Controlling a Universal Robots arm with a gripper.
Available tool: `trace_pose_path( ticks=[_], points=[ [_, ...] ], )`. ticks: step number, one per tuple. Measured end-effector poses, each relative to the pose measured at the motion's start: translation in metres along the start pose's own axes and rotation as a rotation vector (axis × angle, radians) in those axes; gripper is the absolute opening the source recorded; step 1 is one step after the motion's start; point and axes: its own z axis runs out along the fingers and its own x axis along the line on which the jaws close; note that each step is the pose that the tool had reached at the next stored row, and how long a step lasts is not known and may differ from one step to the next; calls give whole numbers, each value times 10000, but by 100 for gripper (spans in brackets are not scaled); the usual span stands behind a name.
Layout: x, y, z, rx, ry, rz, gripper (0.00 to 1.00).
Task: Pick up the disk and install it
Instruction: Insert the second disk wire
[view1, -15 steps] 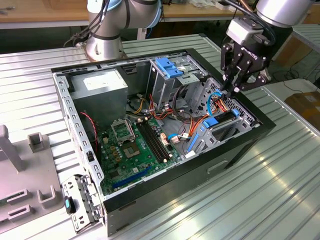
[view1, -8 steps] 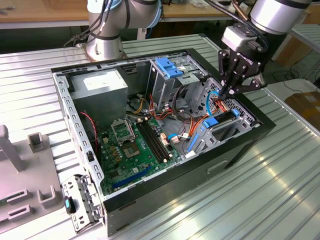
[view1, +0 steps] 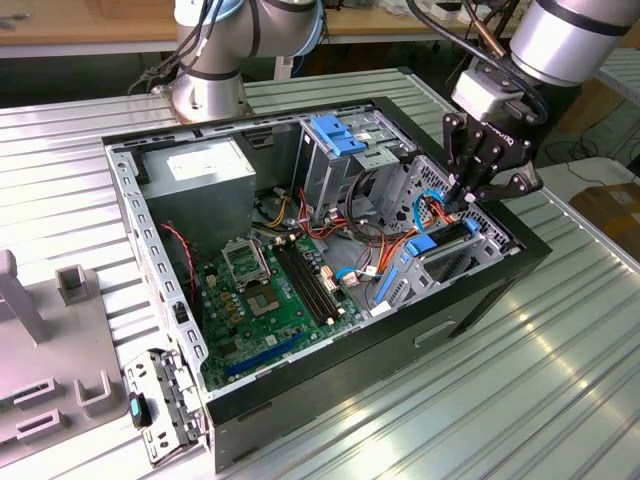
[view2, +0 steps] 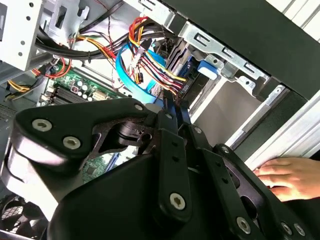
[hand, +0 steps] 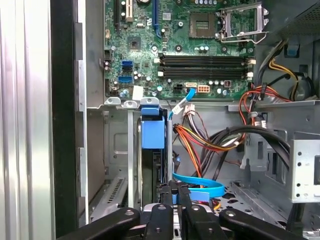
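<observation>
The gripper (view1: 468, 196) has its fingers pressed close together on the top edge of the disk (hand: 152, 150). The disk stands on its edge in the slot at the corner of the computer case (view1: 330, 380), straight below the gripper, part way in.

Arm (view1: 570, 35): silver-grey tubular links, rounded joint housings; second silver joint and base at 11 o'clock in exterior view. Black cables run along the arm at 1 o'clock toward a pale grey wrist block (view1: 490, 92). Gripper (view1: 470, 195): matte black, multi-bar linkage fingers, flat plates pinned together. In the second wrist view, silver hex-socket screws (view2: 71, 142) dot the black gripper plates. In both wrist views, slim black fingers (hand: 165, 192) sit close together.
</observation>
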Motion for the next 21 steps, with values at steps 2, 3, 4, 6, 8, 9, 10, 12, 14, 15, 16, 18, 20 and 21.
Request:
trace_pose_path(
  ticks=[2,3,4,6,8,9,10,12,14,15,16,18,20,21],
  points=[
    [8,18,12,125,-1,-49,16],
    [11,23,15,186,-1,-63,16],
    [13,33,20,286,-3,-78,16],
    [16,62,28,433,-3,-86,16],
    [17,123,34,615,-1,-89,16],
    [17,150,35,669,-2,-91,16],
    [18,175,35,729,-1,-94,16],
    [28,209,37,830,1,-103,16],
    [59,209,50,894,-15,-136,16],
    [80,218,66,933,-46,-146,16],
    [88,224,71,941,-77,-160,16],
    [97,237,87,953,-136,-205,16],
    [105,239,97,956,-141,-214,16],
    [111,239,98,956,-138,-216,16]
  ],
)
